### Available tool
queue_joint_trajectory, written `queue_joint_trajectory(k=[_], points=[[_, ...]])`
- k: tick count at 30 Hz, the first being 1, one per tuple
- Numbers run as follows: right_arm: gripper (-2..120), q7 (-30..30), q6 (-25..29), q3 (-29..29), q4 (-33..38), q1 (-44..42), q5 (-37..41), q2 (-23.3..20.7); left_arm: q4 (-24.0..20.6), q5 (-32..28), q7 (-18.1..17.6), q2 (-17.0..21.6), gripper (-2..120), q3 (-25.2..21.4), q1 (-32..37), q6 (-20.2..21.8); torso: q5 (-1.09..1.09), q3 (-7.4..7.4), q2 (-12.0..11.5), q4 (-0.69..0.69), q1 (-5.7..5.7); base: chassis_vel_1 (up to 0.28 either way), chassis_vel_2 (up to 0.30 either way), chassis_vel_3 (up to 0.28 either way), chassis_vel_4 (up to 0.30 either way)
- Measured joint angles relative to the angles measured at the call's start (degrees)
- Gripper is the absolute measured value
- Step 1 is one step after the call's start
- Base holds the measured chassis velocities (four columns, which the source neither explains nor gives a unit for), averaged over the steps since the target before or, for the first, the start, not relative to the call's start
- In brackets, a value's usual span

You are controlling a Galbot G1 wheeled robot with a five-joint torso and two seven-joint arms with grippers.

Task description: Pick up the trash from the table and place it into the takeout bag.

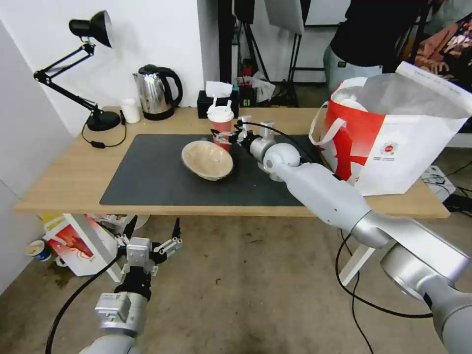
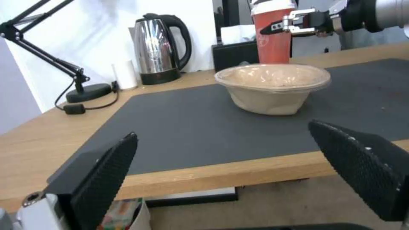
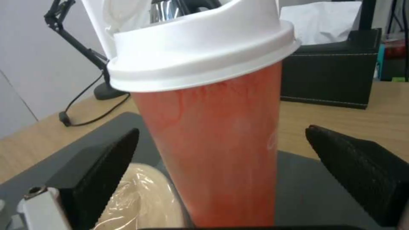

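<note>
The right gripper (image 1: 229, 134) reaches across the bench (image 1: 69, 182) to the red cup (image 1: 221, 126), which stands upright at the back edge of the dark grey mat (image 1: 157, 177). The right wrist view makes plain what the head view cannot: the fingers (image 3: 102, 172) are spread wide, one on each side of the cup (image 3: 217, 153), with a gap on both sides, so nothing is gripped. From the head camera the gripper sits partly behind the cup and its spread is hard to read.

The beige paper bowl (image 1: 207, 160) lies on the mat just in front of the cup, tilted in the head view (the left wrist view (image 2: 273, 88) shows a clear film lining it). In the right wrist view only a corner of it (image 3: 140, 198) shows beside the cup's base, and the cup's bottom is cut off by the frame edge.

The left gripper (image 1: 150, 236) is held in front of the bench's front edge, over the floor, jaws wide apart; its wrist camera looks across the mat and catches the right gripper (image 2: 289, 27) at the cup far off.

The takeout bag (image 1: 393, 137) stands open at the bench's right end, its right side cut off by the frame. Along the back sit a desk lamp (image 1: 88, 73), a small white cup (image 1: 130, 110), a kettle (image 1: 156, 92) and a black tissue box (image 1: 216, 103), the last directly behind the red cup. A smaller printed bag (image 1: 78, 243) rests on the floor under the left end.
</note>
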Motion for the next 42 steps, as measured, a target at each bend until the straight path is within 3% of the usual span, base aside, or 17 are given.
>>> queue_joint_trajectory(k=[42], points=[[100,-4.65,0.90,0.42,-8.96,1.29,-1.10,4.23,0.00,0.00,0.00,0.00,100,0.00,0.00,0.00,0.00,0.00,0.00,0.01,0.00,0.000,0.000,0.000,0.000]])
